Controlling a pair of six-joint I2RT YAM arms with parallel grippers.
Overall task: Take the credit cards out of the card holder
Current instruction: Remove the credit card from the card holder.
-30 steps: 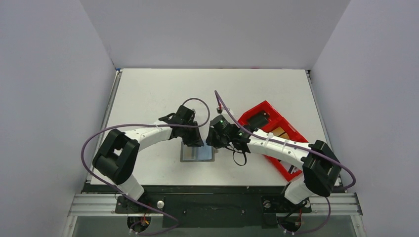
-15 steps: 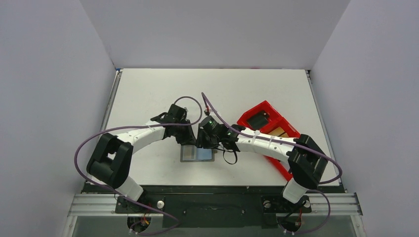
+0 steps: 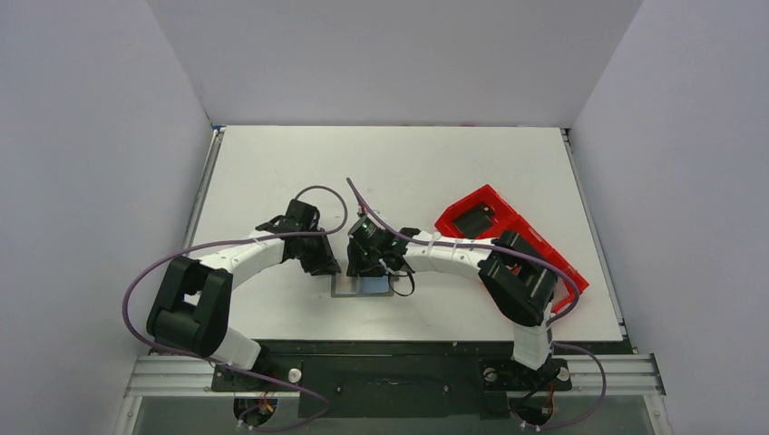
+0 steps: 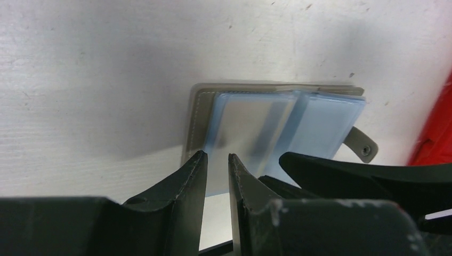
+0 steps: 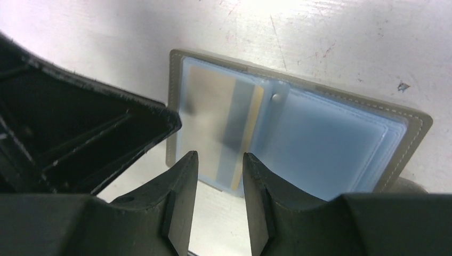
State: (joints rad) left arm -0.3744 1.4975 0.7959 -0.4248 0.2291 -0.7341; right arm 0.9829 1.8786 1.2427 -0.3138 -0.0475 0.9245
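Open and pockets-up, the grey card holder (image 3: 363, 286) lies on the table (image 3: 272, 172) near its front edge, long axis left to right, tab (image 4: 362, 145) pointing right. 1 yellow credit card (image 5: 219, 125) shows in its left half. The left gripper (image 4: 216, 158) and right gripper (image 5: 219, 156) hover at its edge, jaws slightly parted and holding nothing.

Both arms are basically twins: the left arm (image 3: 245, 256) and right arm (image 3: 449, 256) have white shells on the long links and chunky black housings at the joints. A thin purple cable (image 3: 319, 188) runs loose off each one, strapped on with little ties. The left claw (image 4: 216, 157) has two matte black tapered fingers, one with whitish scuffs lower down. The right claw (image 5: 219, 156) is the same black plastic, with a seam down each finger.
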